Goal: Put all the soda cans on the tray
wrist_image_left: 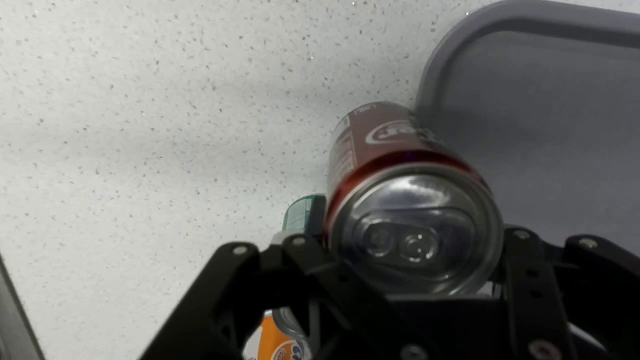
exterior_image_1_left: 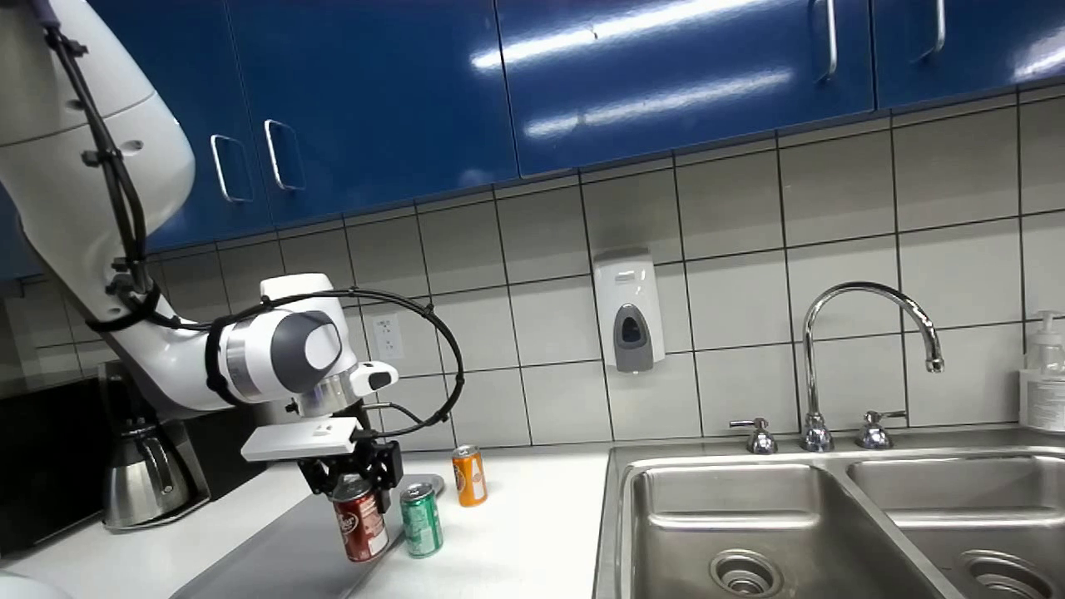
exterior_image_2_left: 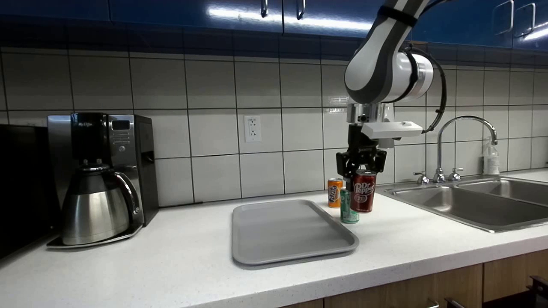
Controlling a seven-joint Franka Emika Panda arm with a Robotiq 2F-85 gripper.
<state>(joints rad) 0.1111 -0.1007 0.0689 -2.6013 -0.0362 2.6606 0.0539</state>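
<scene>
The red soda can [exterior_image_2_left: 363, 194] hangs upright above the counter, with my gripper [exterior_image_2_left: 361, 182] shut on its upper part. In the wrist view its silver lid fills the space between my fingers, and the tray's rounded corner shows just to the right. The pale grey tray [exterior_image_2_left: 282, 231] lies flat with nothing on it. On the counter by the tray's edge stands the green soda can [exterior_image_1_left: 420, 522], partly hidden behind the red one in an exterior view. Farther back toward the wall is the orange soda can [exterior_image_1_left: 469, 476], upright; my gripper covers much of it in the wrist view.
A dark coffee maker [exterior_image_2_left: 145, 171] with a steel pot [exterior_image_2_left: 96, 209] stands on the far side of the tray from the cans. The steel double sink [exterior_image_1_left: 617, 516] and its faucet [exterior_image_1_left: 811, 366] lie on the cans' other side. A tiled wall [exterior_image_2_left: 214, 175] bounds the counter behind.
</scene>
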